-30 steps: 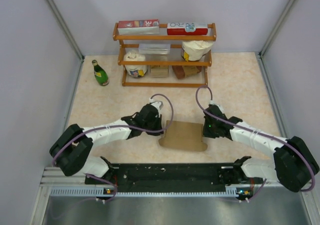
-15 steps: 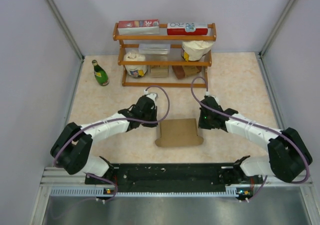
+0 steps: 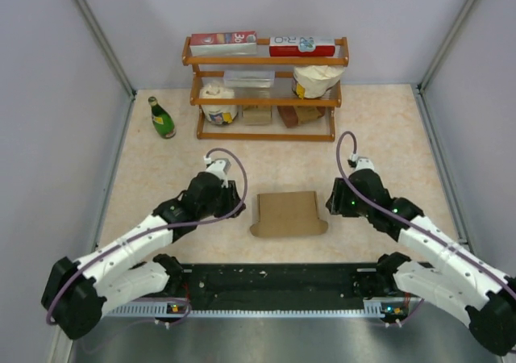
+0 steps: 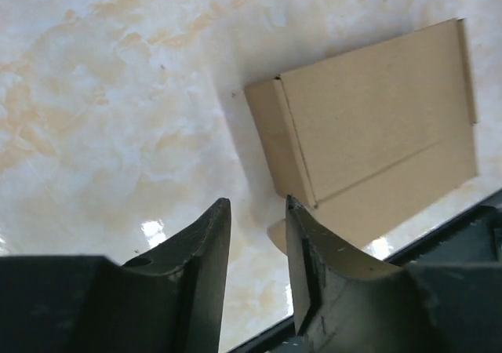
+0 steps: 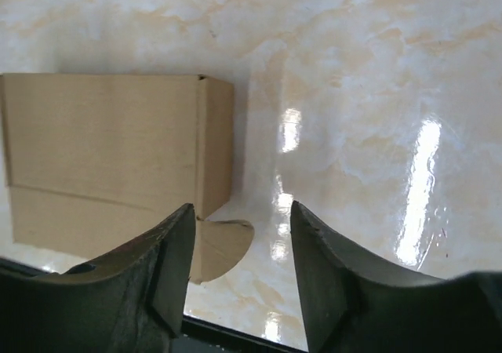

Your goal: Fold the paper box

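Top view: the paper box (image 3: 289,214) lies flat on the marble-pattern table (image 3: 161,165), near the middle, just beyond the black rail at the near edge. It looks closed into a shallow oblong, with small tabs sticking out at its near corners. The left gripper (image 3: 235,202) sits to the left of the box with a clear gap. The right gripper (image 3: 332,204) is just beside the box's right end; contact can't be judged from here. At the far side stands a wooden rack (image 3: 266,60) with red-and-white cartons (image 3: 223,42) on top, and a green bottle (image 3: 161,118) stands to its left.

Left wrist view: the left gripper (image 4: 256,204) has its jaws parted with only bare table between them, holding nothing. The paper box (image 4: 376,125) lies beyond the fingertips, untouched, its end wall facing the camera.

Right wrist view: the right gripper (image 5: 241,209) has its jaws spread and released, gripping nothing. The paper box (image 5: 110,133) lies ahead and to one side, with a rounded tab poking out of its near corner between the fingers (image 5: 172,267). The fingers are not touching it.
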You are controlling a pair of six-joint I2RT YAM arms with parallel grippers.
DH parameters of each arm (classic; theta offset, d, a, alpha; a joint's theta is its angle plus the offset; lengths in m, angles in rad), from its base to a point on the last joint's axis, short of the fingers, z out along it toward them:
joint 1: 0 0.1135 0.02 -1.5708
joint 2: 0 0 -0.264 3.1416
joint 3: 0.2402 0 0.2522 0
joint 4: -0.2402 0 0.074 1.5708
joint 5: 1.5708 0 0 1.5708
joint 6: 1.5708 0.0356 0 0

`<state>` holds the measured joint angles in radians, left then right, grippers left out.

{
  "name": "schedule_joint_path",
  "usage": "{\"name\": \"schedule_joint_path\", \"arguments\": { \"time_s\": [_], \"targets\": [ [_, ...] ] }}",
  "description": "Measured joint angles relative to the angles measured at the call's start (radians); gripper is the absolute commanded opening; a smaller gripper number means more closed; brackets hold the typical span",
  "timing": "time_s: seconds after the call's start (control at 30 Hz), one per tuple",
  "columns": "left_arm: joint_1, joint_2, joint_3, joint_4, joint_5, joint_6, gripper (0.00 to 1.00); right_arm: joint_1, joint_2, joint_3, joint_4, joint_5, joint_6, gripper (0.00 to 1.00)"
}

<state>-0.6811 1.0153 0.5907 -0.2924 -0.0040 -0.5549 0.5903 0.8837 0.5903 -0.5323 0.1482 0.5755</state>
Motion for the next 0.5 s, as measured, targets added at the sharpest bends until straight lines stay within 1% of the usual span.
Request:
{"name": "schedule_joint_path", "arguments": {
  "time_s": [0.07,0.13,0.23,0.33,0.43,0.5],
  "targets": [
    [0.000,-0.092,-0.044,0.010,0.026,-0.021,0.54,0.000,-0.061,-0.003,0.000,-0.039,-0.025,0.60],
    [-0.001,-0.189,-0.100,0.031,0.058,-0.046,0.57,0.000,-0.114,-0.010,0.008,-0.091,-0.051,0.63],
    [-0.008,-0.293,-0.167,0.057,0.092,-0.080,0.60,0.000,-0.129,-0.024,0.024,-0.172,-0.071,0.65],
    [-0.021,-0.312,-0.191,0.067,0.109,-0.101,0.61,0.000,-0.077,-0.037,0.046,-0.235,-0.075,0.67],
    [-0.050,-0.272,-0.192,0.087,0.116,-0.116,0.62,0.004,0.000,-0.064,0.081,-0.286,-0.069,0.67],
    [-0.095,-0.234,-0.192,0.102,0.111,-0.125,0.62,0.016,0.027,-0.080,0.090,-0.294,-0.062,0.67]
  ]
}}
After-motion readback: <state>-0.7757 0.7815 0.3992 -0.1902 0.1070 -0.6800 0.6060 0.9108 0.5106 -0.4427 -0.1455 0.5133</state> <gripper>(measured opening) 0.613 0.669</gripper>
